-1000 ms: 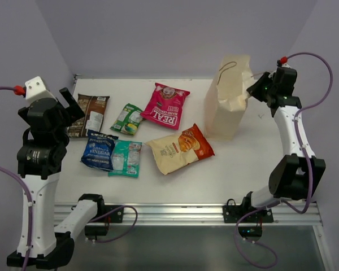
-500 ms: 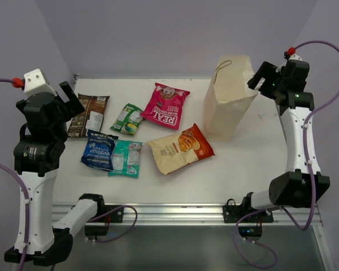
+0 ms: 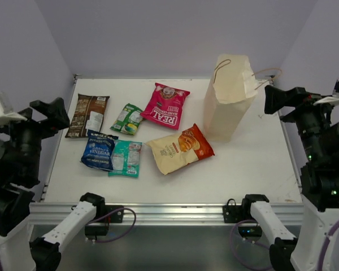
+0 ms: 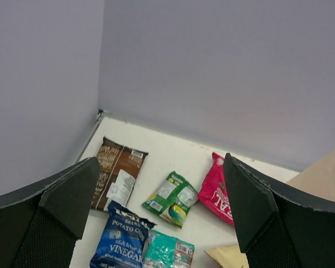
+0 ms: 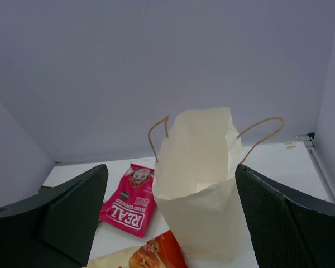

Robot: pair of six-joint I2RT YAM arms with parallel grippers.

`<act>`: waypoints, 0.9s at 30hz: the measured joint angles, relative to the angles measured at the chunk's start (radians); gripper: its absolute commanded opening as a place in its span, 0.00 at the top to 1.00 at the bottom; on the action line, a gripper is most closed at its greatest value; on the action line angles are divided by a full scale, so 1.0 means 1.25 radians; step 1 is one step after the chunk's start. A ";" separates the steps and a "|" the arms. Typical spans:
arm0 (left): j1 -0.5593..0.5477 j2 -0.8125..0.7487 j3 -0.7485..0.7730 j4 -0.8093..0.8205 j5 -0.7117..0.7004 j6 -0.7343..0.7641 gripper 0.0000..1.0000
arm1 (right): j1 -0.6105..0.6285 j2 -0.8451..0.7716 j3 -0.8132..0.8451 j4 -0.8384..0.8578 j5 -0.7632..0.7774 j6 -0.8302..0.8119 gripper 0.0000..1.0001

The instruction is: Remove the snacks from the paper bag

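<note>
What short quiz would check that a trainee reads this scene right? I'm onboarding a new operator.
1. True or false: the bag stands upright.
2. In the top view, the chips lie on which side of the bag? A. left B. right C. behind
3. How many packets lie outside the bag?

Key: 1 true; 2 A; 3 six.
</note>
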State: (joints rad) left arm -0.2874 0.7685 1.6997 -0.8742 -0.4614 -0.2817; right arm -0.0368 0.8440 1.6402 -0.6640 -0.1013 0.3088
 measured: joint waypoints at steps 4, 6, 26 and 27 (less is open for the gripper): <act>-0.028 -0.075 0.016 0.022 -0.013 0.035 0.00 | 0.076 -0.088 -0.022 0.010 0.038 -0.044 0.01; -0.035 -0.105 0.016 0.031 -0.025 0.055 0.00 | 0.099 -0.134 -0.057 0.028 0.056 -0.067 0.01; -0.049 -0.161 -0.061 0.040 -0.090 0.115 0.00 | 0.140 -0.338 -0.235 0.150 0.160 -0.170 0.01; -0.049 -0.161 -0.067 0.039 -0.090 0.115 0.00 | 0.140 -0.338 -0.237 0.150 0.160 -0.170 0.01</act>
State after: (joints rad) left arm -0.3481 0.5671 1.6161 -0.8249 -0.5743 -0.1379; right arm 0.1383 0.4221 1.3445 -0.4763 0.0982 0.0959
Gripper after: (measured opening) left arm 0.997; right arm 0.989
